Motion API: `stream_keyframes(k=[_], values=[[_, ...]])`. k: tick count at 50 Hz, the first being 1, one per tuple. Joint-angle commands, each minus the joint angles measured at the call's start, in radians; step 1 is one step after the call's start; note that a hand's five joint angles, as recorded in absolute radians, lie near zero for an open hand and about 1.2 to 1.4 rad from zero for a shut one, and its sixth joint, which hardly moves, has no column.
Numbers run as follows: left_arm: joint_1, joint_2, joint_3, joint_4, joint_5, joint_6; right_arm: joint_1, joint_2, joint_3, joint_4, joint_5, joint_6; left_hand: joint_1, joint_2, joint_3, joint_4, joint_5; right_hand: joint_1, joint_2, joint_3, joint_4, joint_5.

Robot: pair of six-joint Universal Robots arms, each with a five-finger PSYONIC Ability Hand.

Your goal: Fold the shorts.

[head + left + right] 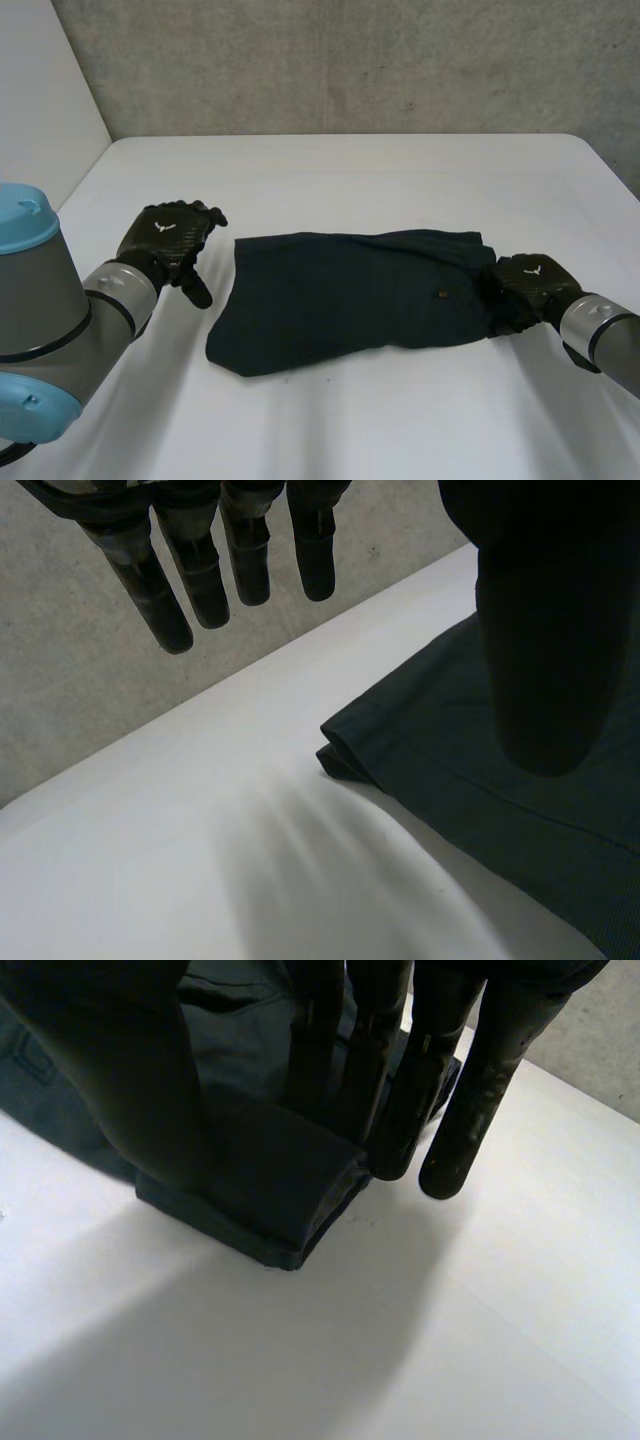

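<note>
The dark navy shorts [350, 290] lie folded flat across the middle of the white table [350, 170]. My left hand [170, 238] hovers open just beyond their left end, touching nothing. In the left wrist view its fingers [200, 580] show against the grey wall, and its thumb [545, 630] is over the shorts' corner [400, 740]. My right hand [530, 283] sits at the shorts' right end. There its thumb [130, 1080] rests on the folded edge [270, 1190] and its straight fingers [470, 1080] reach down beside it, some onto the table. The cloth lies flat, not lifted.
A grey concrete wall [350, 60] runs behind the table's far edge. Bare white tabletop surrounds the shorts on every side, with the widest stretch between the shorts and the wall.
</note>
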Motion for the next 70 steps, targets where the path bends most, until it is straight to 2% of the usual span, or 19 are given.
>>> stream_keyframes(k=[1,7,15,18,22,27,31,32,35,38,40,43,46,48,53,57,62,66,70], values=[[-0.002,-0.001,0.000,-0.001,0.000,0.000,-0.008,0.002,-0.007,-0.059,0.016,-0.022,-0.028,-0.009,-0.018,-0.011,-0.003,0.685,0.546,0.545,0.560,0.555],[-0.002,0.005,-0.006,-0.001,0.000,0.001,-0.037,-0.010,-0.021,-0.038,0.027,-0.119,-0.025,-0.006,-0.015,-0.008,0.000,0.685,0.546,0.545,0.560,0.555],[0.000,0.028,-0.009,-0.003,-0.001,0.001,-0.035,-0.088,-0.085,0.065,0.139,-0.337,-0.028,-0.009,-0.018,-0.011,-0.003,0.685,0.546,0.545,0.560,0.555],[0.000,0.035,-0.010,-0.003,-0.001,0.001,0.017,-0.107,-0.125,0.077,0.153,-0.365,-0.028,-0.009,-0.018,-0.011,-0.003,0.685,0.546,0.545,0.560,0.555],[0.000,0.042,-0.011,-0.003,-0.001,0.001,0.191,-0.118,-0.192,0.079,0.151,-0.371,-0.028,-0.009,-0.018,-0.011,-0.003,0.685,0.546,0.545,0.560,0.555],[0.006,0.057,-0.010,-0.003,-0.003,0.000,0.366,-0.118,-0.246,0.072,0.124,-0.378,-0.028,-0.009,-0.018,-0.011,-0.003,0.685,0.546,0.545,0.560,0.555],[0.009,0.071,-0.010,-0.001,-0.005,0.000,0.530,-0.089,-0.272,0.068,0.039,-0.386,-0.031,-0.012,-0.021,-0.013,-0.006,0.685,0.546,0.545,0.560,0.555],[0.009,0.073,-0.010,-0.003,-0.005,0.000,0.584,-0.055,-0.278,0.069,-0.012,-0.386,-0.031,-0.012,-0.021,-0.013,-0.006,0.685,0.546,0.545,0.560,0.555],[0.008,0.085,-0.005,-0.003,-0.006,0.000,0.652,0.005,-0.277,0.074,-0.108,-0.386,-0.037,-0.017,-0.027,-0.019,-0.012,0.685,0.546,0.545,0.560,0.555],[0.008,0.093,0.003,-0.003,-0.008,-0.002,0.661,0.034,-0.277,0.072,-0.149,-0.380,-0.055,-0.035,-0.045,-0.037,-0.030,0.685,0.546,0.545,0.560,0.555],[0.008,0.094,0.009,-0.004,-0.008,-0.002,0.661,0.039,-0.286,0.077,-0.160,-0.360,-0.058,-0.038,-0.048,-0.040,-0.033,0.645,0.506,0.505,0.520,0.515],[0.002,0.094,0.027,-0.004,-0.008,-0.002,0.663,0.031,-0.298,0.077,-0.122,-0.285,-0.061,-0.041,-0.051,-0.043,-0.035,0.051,-0.088,-0.089,-0.074,-0.079],[-0.003,0.094,0.052,-0.004,-0.008,-0.006,0.650,0.021,-0.307,0.074,-0.090,-0.176,-0.061,-0.041,-0.051,-0.043,-0.035,-0.209,-0.348,-0.349,-0.334,-0.339],[-0.005,0.091,0.066,-0.006,-0.009,-0.015,0.612,-0.028,-0.310,0.071,-0.068,-0.032,-0.061,-0.041,-0.051,-0.043,-0.035,-0.362,-0.501,-0.502,-0.487,-0.492],[-0.009,0.081,0.121,-0.010,-0.009,-0.083,0.532,-0.139,-0.304,0.057,-0.054,0.267,-0.052,-0.032,-0.042,-0.034,-0.027,-0.418,-0.557,-0.558,-0.543,-0.548],[-0.037,0.061,0.164,-0.010,-0.008,-0.127,0.442,-0.199,-0.327,0.052,0.023,0.469,-0.034,-0.015,-0.024,-0.016,-0.009,-0.424,-0.563,-0.564,-0.549,-0.554],[-0.136,-0.033,0.250,-0.010,-0.008,-0.146,0.362,-0.205,-0.358,0.083,0.137,0.485,-0.028,-0.009,-0.018,-0.011,-0.003,-0.497,-0.636,-0.637,-0.622,-0.627],[-0.236,-0.174,0.361,-0.012,-0.006,-0.143,0.353,-0.141,-0.398,0.123,0.151,0.482,-0.028,-0.009,-0.018,-0.011,-0.003,-0.537,-0.676,-0.677,-0.662,-0.667],[-0.279,-0.319,0.476,-0.030,-0.009,-0.140,0.360,-0.035,-0.459,0.174,0.151,0.482,-0.031,-0.012,-0.021,-0.013,-0.006,-0.537,-0.676,-0.677,-0.662,-0.667]])
